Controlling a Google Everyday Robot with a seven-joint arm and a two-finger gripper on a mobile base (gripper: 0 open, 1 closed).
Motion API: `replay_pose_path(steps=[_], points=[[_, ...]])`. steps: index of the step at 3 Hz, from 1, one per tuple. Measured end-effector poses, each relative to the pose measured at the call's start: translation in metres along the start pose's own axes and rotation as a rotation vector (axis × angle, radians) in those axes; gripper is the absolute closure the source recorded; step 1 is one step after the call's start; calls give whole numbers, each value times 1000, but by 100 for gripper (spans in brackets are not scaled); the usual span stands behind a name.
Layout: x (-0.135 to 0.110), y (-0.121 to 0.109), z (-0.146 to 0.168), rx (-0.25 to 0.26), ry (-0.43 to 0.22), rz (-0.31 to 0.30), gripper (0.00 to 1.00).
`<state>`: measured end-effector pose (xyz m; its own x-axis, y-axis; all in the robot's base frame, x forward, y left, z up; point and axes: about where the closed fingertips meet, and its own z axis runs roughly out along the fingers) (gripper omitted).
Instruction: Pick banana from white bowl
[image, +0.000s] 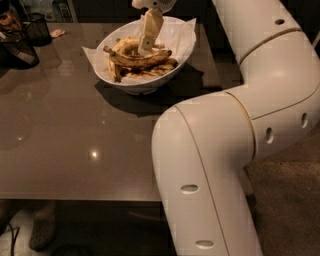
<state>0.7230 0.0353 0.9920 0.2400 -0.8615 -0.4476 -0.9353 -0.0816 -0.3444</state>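
Dim overhead light glints on the table (60, 125), brightening the end effector (147, 44) over the white bowl (146, 88).

The arm (270, 100) is seen filling the right half of the view, white and thick. Its lower link is stood up from 6 o'clock to a rounded elbow (200, 125) near the centre. From there a second link is carried out toward 3 o'clock and bent back up toward 1 o'clock. The hand (146, 47) is held at 12 o'clock, well apart from the elbow, and is pointed downward, tilted slightly toward 7 o'clock. The wrist (156, 4) is cut off by the top edge.
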Motion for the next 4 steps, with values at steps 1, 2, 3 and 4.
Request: replay_pose_path(steps=[1, 2, 3, 4], points=[[0, 0, 0, 0, 0, 0, 0], [4, -4, 4, 12, -9, 36, 0], [8, -6, 6, 21, -13, 73, 1], [12, -6, 9, 21, 3, 105, 19]])
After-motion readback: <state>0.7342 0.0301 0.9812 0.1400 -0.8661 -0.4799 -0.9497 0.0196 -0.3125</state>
